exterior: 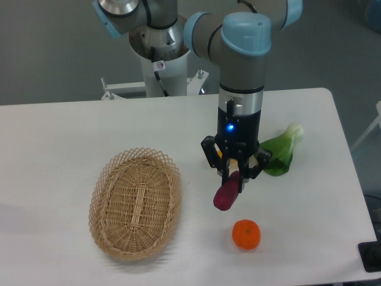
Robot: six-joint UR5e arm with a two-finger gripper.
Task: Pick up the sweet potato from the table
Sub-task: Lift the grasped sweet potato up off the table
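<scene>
Sweet potato [225,196], small, dark reddish-purple, is hanging pinched by its upper end in the two-finger gripper [233,180].
Raising it straight and slowly is advisable, above the white table [53,143], right of the wicker basket [136,203].

A single grey robot arm with light blue joint caps reaches down from its base at the top of the view. Its wrist points down at a slant, with a small blue light glowing on the black wrist housing. The black two-finger gripper [233,179] hangs below, its fingers closed around the upper end of a sweet potato [225,193].
</scene>
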